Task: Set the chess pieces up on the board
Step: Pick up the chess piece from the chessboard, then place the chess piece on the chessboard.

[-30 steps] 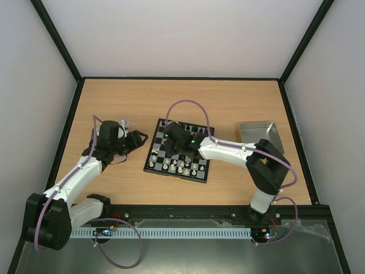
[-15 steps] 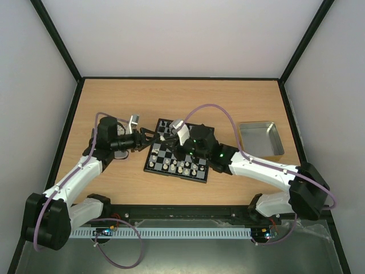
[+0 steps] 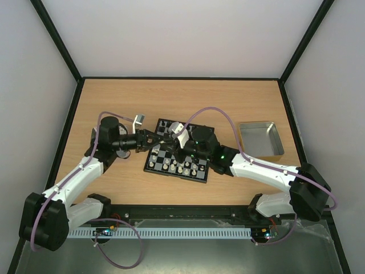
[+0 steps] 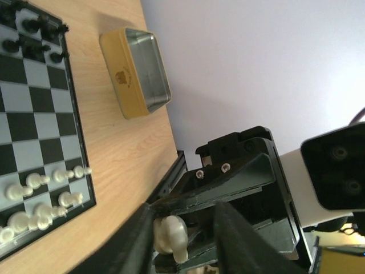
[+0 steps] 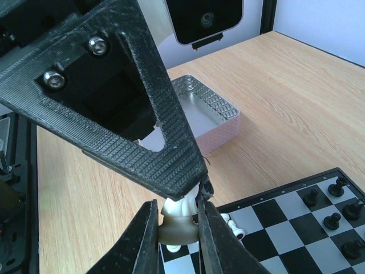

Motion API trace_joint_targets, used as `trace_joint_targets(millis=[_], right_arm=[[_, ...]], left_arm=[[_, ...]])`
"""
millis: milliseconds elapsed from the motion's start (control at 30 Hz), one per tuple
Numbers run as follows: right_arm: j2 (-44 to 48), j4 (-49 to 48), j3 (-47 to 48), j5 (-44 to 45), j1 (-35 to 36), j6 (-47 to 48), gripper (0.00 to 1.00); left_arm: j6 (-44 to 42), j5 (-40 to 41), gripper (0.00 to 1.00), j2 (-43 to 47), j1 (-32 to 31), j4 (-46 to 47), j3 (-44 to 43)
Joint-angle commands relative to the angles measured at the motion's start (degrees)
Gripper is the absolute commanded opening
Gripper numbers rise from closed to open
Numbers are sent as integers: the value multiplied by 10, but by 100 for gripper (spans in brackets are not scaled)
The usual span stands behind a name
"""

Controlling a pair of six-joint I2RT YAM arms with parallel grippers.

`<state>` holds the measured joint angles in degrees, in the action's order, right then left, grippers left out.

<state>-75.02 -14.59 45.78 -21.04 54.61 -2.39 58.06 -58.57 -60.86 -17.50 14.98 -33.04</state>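
Note:
The board (image 3: 177, 176) lies mid-table, with cream-white chess pieces (image 3: 179, 166) along its near rows and black pieces (image 4: 34, 25) at the far side. My right gripper (image 3: 169, 142) hovers over the board's left side, shut on the base of a cream-white piece (image 5: 179, 224). My left gripper (image 3: 153, 138) meets it from the left. In the left wrist view the left gripper (image 4: 182, 240) has its jaws apart around that piece (image 4: 170, 235), which touches one finger (image 4: 140, 240). In the right wrist view the right gripper (image 5: 178, 240) grips the piece under a left finger (image 5: 148, 114).
A shiny metal tray (image 3: 259, 140) stands right of the board and shows in the left wrist view (image 4: 137, 71). A second tray (image 5: 208, 114) sits left of the board, mostly hidden behind my left wrist in the top view. A white pawn (image 5: 231, 224) lies below the held piece.
My right arm has changed pose and lifted a white piece over the board's left side. My left gripper has moved right and now meets it around the piece.

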Motion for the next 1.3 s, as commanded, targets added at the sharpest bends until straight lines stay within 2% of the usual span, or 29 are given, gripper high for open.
trace_joint_targets(millis=[0,200,400,500,633,700,800,900,1000,1133,1267], right_arm=[[11,-18,-1,3,1,18,15],[6,-5,4,17,1,21,16],[-14,22,24,36,1,-6,23],[-28,65,45,69,1,-24,44],[-9,73,33,108,1,-51,62],[12,58,14,136,1,-69,65],[35,54,0,229,1,-116,67],[36,78,9,341,1,-182,69],[28,105,20,413,1,-238,70],[3,147,39,461,-5,-303,71],[-28,178,52,461,-19,-362,71]], left_arm=[[-10,-11,27,-5,-5,-5,-5],[-26,-5,10,-2,-6,-17,-9],[-53,10,6,-5,-5,-45,-15],[-73,40,6,2,-6,-75,-22],[-160,151,6,22,-6,-198,-52],[-186,215,6,34,-7,-244,-61],[-216,329,6,49,-28,-291,-60],[-225,460,5,51,-83,-329,-57],[-216,578,5,36,-159,-366,-57],[-194,681,5,-3,-246,-398,-65],[-179,737,5,-46,-313,-414,-72]])
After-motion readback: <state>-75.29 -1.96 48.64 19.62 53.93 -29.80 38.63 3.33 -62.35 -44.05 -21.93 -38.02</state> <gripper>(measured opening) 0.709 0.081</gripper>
